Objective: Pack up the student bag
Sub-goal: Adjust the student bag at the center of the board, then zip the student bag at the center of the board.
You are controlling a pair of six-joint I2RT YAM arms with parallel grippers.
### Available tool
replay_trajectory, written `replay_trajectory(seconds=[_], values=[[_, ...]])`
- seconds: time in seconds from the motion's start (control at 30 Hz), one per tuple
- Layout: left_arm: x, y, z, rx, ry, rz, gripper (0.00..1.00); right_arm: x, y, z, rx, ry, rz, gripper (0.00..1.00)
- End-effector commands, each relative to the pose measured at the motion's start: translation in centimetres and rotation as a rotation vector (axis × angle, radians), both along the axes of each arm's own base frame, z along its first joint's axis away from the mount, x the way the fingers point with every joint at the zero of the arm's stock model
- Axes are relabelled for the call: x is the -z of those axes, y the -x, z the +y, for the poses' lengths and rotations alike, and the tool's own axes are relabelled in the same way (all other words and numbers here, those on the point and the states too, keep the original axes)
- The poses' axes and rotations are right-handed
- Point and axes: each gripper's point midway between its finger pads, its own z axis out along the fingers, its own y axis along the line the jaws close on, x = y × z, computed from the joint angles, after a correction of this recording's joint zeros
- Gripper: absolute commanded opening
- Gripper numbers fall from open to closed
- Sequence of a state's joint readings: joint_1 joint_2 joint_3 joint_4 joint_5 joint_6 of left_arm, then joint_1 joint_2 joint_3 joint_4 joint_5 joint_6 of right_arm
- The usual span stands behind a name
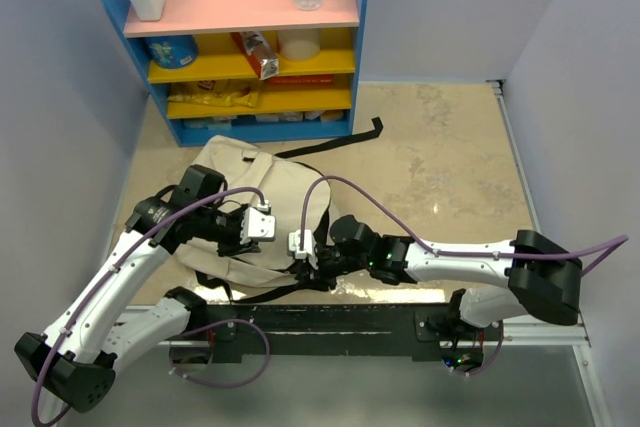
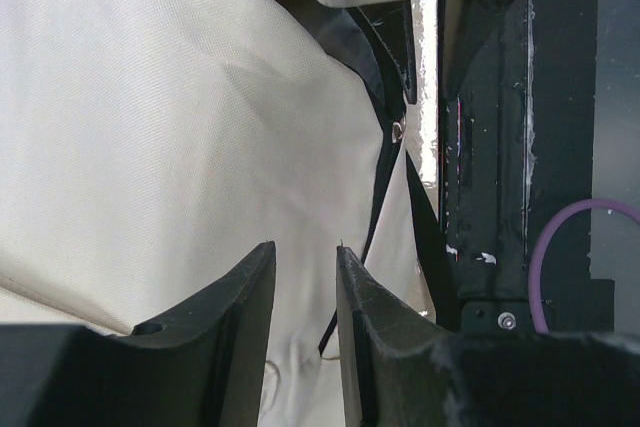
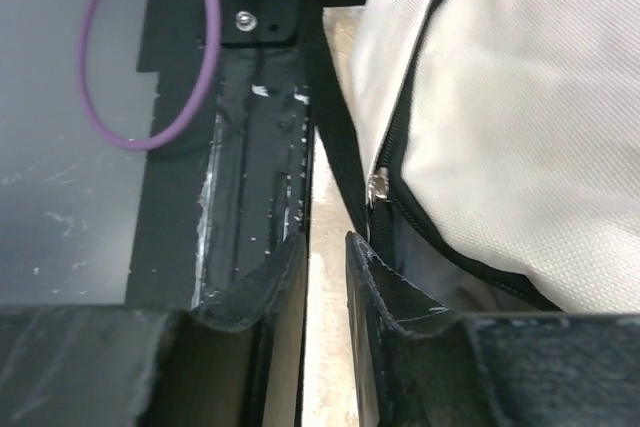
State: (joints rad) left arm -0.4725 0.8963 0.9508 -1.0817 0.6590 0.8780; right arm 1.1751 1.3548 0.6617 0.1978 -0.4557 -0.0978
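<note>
Jaws: left gripper [image 2: 305, 247], right gripper [image 3: 325, 239] slightly parted, empty | Risk: right may miss small metal zipper pull [image 3: 377, 187] mid-frame, pinching cream fabric backpack [image 3: 520, 97].

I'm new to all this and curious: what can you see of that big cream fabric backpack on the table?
The cream woven-fabric backpack lies flat on the marbled table, toward its near edge. Black zipper lines and straps run along it; one black strap trails away from it. A metal zipper pull sits where the zip looks partly open, dark inside.
</note>
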Motion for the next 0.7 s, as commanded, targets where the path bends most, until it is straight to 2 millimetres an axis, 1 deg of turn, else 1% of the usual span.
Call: replay_trajectory(seconds=[0.0, 0.1, 0.13, 0.2, 0.23, 0.27, 0.3, 0.33, 0.37, 0.43, 0.47, 0.5, 0.53, 0.57, 0.6, 0.67], values=[[-0.9, -0.1, -0.2, 0.020, 0.020, -0.032, 0.36, -0.5, -2.2, 0.3, 0.092, -0.001, -0.071, 0.25], [-0.9, -0.1, -0.1, 0.020, 0.017, -0.031, 0.35, -1.7, -2.6, 0.1, 0.116, -0.029, -0.095, 0.24], [-0.8, 0.0, -0.1, 0.020, 0.016, -0.030, 0.36, -2.8, -2.3, 0.0, 0.111, -0.058, -0.092, 0.24], [-0.8, 0.0, -0.1, 0.022, 0.018, -0.029, 0.36, -3.9, -1.1, -0.3, 0.061, -0.085, -0.071, 0.24], [-0.7, 0.1, -0.1, 0.022, 0.017, -0.026, 0.36, -4.5, -0.2, -0.5, 0.025, -0.098, -0.039, 0.24], [-0.7, 0.0, -0.1, 0.024, 0.016, -0.028, 0.36, -5.7, 0.3, -0.7, 0.014, -0.127, -0.037, 0.24], [-0.7, 0.1, -0.1, 0.024, 0.015, -0.025, 0.36, -5.9, 0.7, -1.1, 0.004, -0.118, -0.023, 0.25], [-0.8, 0.0, -0.1, 0.025, 0.016, -0.028, 0.35, -6.4, 1.1, -1.3, -0.006, -0.129, -0.011, 0.25], [-0.8, 0.0, -0.1, 0.026, 0.016, -0.030, 0.36, -7.4, 1.1, -1.6, -0.001, -0.153, -0.017, 0.25], [-0.9, 0.0, -0.1, 0.027, 0.014, -0.031, 0.36, -7.9, 1.1, -2.2, 0.015, -0.157, -0.029, 0.26], [-0.9, 0.1, -0.1, 0.029, 0.015, -0.031, 0.35, -7.6, 0.3, -2.4, 0.059, -0.150, -0.050, 0.26], [-0.9, 0.1, -0.1, 0.028, 0.015, -0.029, 0.35, -8.0, 0.0, -2.6, 0.074, -0.162, -0.068, 0.27], [-0.9, 0.1, -0.1, 0.028, 0.016, -0.029, 0.36, -7.8, -0.4, -2.8, 0.088, -0.154, -0.091, 0.28], [-0.9, 0.1, -0.1, 0.028, 0.016, -0.029, 0.36, -7.6, -0.9, -2.8, 0.103, -0.146, -0.104, 0.31], [-0.9, 0.1, -0.1, 0.028, 0.016, -0.029, 0.35, -6.9, -1.2, -2.8, 0.103, -0.124, -0.115, 0.39], [-0.9, 0.1, -0.1, 0.029, 0.016, -0.029, 0.35, -6.5, -2.2, -2.6, 0.123, -0.103, -0.125, 0.43]])
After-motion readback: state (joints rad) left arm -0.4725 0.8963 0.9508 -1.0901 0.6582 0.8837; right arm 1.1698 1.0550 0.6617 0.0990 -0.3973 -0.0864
